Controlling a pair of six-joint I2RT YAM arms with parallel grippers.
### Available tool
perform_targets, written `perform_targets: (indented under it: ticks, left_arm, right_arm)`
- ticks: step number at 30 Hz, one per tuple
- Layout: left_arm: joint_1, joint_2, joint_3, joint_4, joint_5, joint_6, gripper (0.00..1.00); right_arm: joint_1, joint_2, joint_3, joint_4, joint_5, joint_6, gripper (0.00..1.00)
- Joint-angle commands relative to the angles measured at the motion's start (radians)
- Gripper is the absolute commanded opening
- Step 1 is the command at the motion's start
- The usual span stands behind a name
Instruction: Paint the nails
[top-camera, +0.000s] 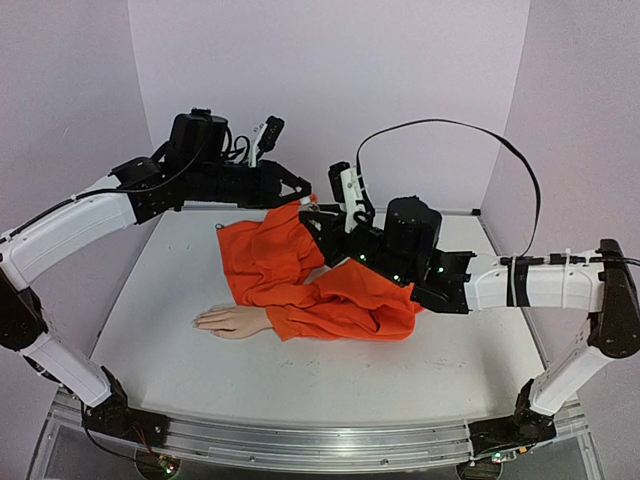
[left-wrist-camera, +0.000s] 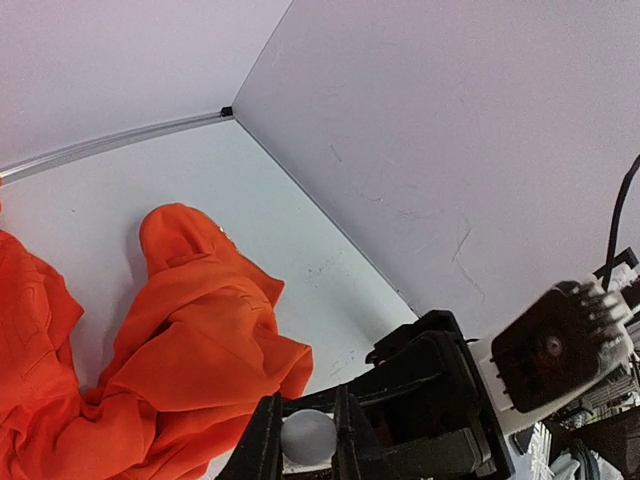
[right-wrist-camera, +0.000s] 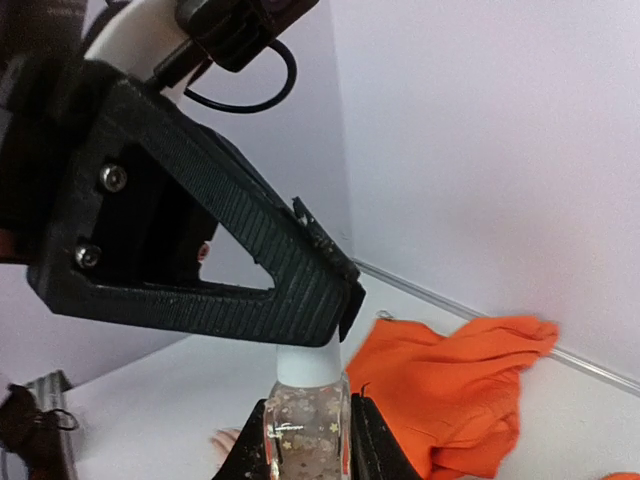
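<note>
Peach mannequin hand (top-camera: 232, 321) lies flat on the tabletop (top-camera: 450, 350), long axis left to right, with the nails (top-camera: 199, 321) at its left tip and the orange sleeve (top-camera: 330, 300) trailing right. Both end effectors hang over the rear of the sleeve, so the nails sit forward, down and left; I judge the left arm nearer. Right end effector (right-wrist-camera: 306, 445) pinches the clear glass bottle (right-wrist-camera: 305, 415) upright. Left end effector (left-wrist-camera: 308, 432) is pressed together on its white cap (right-wrist-camera: 303, 363). Uncapping looks next.
</note>
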Motion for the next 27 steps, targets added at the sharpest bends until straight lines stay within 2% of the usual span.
perform_targets:
  ticks: [1, 3, 7, 8, 12, 15, 17, 19, 23, 25, 27]
  left_arm:
    - [-0.005, 0.024, 0.068, -0.046, -0.031, -0.033, 0.00]
    - [-0.004, 0.029, 0.075, -0.049, -0.017, -0.018, 0.05]
    - [0.000, 0.005, 0.066, -0.048, 0.008, -0.002, 0.31]
    - [0.002, -0.008, 0.057, -0.040, 0.015, 0.008, 0.36]
    - [0.015, -0.066, 0.002, 0.017, 0.063, 0.030, 0.69]
    - [0.024, -0.093, -0.020, 0.055, 0.104, 0.040, 0.83]
    - [0.025, -0.095, -0.024, 0.082, 0.144, 0.043, 0.85]
    - [0.025, -0.086, -0.018, 0.101, 0.195, 0.046, 0.83]
    - [0.024, -0.051, 0.004, 0.121, 0.309, 0.050, 0.70]
    - [0.021, -0.038, 0.012, 0.123, 0.340, 0.050, 0.61]
    - [0.019, -0.037, 0.010, 0.123, 0.343, 0.052, 0.57]
  right_arm:
    - [0.017, -0.018, 0.059, 0.125, 0.272, -0.184, 0.00]
    - [0.016, 0.000, 0.077, 0.109, 0.150, -0.186, 0.00]
    - [-0.015, 0.000, 0.086, 0.045, -0.114, -0.164, 0.00]
    - [-0.040, -0.010, 0.085, 0.028, -0.256, -0.137, 0.00]
    - [-0.187, -0.025, 0.073, 0.018, -0.719, 0.058, 0.00]
    - [-0.255, 0.003, 0.097, 0.046, -0.992, 0.189, 0.00]
    - [-0.268, 0.022, 0.106, 0.098, -1.098, 0.273, 0.00]
    - [-0.271, 0.034, 0.104, 0.152, -1.128, 0.337, 0.00]
    - [-0.274, 0.048, 0.104, 0.216, -1.115, 0.407, 0.00]
    - [-0.274, 0.054, 0.106, 0.238, -1.100, 0.426, 0.00]
    - [-0.274, 0.059, 0.104, 0.256, -1.086, 0.438, 0.00]
